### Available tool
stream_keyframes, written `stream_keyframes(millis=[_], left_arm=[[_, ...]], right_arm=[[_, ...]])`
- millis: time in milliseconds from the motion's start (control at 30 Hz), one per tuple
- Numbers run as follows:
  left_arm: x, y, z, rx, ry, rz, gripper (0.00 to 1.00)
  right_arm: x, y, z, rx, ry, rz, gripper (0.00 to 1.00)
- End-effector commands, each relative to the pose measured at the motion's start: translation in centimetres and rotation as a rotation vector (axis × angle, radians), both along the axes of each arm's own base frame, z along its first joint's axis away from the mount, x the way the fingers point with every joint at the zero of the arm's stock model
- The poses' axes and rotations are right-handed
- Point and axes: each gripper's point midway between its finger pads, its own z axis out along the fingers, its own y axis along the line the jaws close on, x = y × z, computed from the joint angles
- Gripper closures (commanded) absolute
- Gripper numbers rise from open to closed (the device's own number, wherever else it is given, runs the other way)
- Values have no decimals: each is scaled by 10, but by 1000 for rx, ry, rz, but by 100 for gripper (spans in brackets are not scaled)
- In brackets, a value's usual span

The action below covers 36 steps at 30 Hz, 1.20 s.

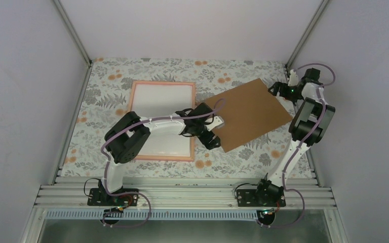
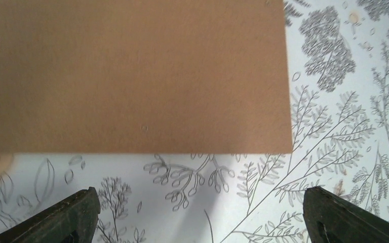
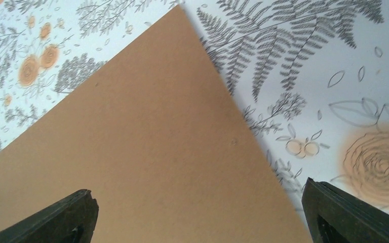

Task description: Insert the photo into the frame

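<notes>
Brackets backing board (image 1: 250, 114) with left hand (image 2: 201, 197) and right hand (image 3: 197, 197), both wide open, empty, seemingly to carry it toward frame (image 1: 162, 82).

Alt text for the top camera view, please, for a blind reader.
A brown rectangular board lies angled on a floral tablecloth, the left gripper open at its left edge, the right gripper open over its far-right corner. A thin pink-orange picture frame lies beside it.
</notes>
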Motion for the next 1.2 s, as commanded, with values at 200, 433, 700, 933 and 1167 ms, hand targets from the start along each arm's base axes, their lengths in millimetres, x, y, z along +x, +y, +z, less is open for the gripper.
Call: stream_keyframes(millis=[200,433,700,933,1167], left_arm=[[19,34,-31,22,111,170,0],[46,69,-47,86,118,299,0],[58,94,-40,42,168,380,0],[51,79,-19,-49,256,365,0],[44,72,-9,-107,350,387,0]], right_arm=[[13,-17,-35,-20,55,0,0],[-5,-11,-58,-10,134,19,0],[-54,12,-76,16,245,83,0],[-105,36,-67,37,292,145,0],[-144,65,-54,135,312,209,0]])
